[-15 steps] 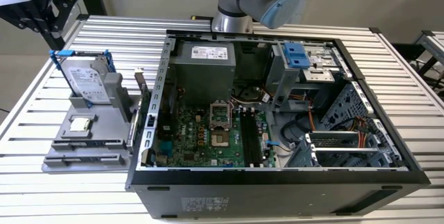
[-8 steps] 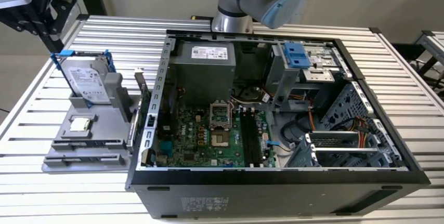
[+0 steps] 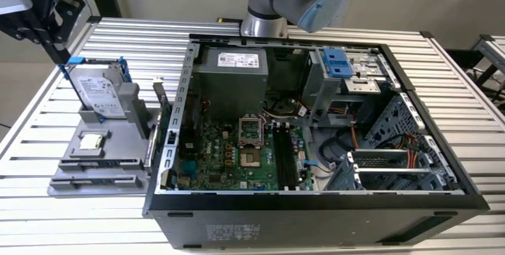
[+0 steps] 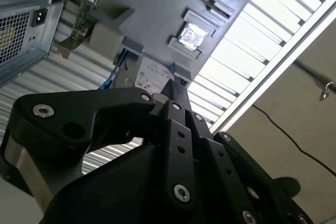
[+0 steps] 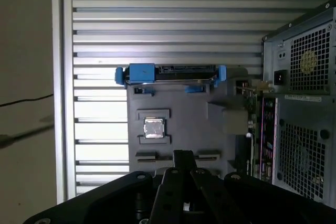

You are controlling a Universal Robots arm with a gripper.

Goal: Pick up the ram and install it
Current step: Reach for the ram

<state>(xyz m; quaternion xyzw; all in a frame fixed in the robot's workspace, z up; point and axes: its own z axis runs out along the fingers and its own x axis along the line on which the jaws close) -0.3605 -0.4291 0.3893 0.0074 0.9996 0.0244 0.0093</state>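
Note:
The ram [image 3: 154,126] sticks lie in the long, narrow black slots at the front end of the grey holder [image 3: 94,172]. In the first wrist view an expansion card shows edge-on between holder and open computer case. My gripper [image 3: 61,60] hangs at the exterior view's far left, above the holder's back end, its tips close to the top of the blue-framed hard drive [image 3: 103,92]. In both wrist views the black fingers [image 4: 175,88] [image 5: 182,155] meet, shut on nothing. The black motherboard slots [image 3: 285,154] lie inside the case.
A small square silver chip [image 3: 92,141] [image 5: 154,128] sits in the middle of the holder. The slatted metal table [image 3: 47,219] carries holder and case. The arm's base [image 3: 264,24] stands behind the case. Cables and drive cages fill the case on the exterior view's right.

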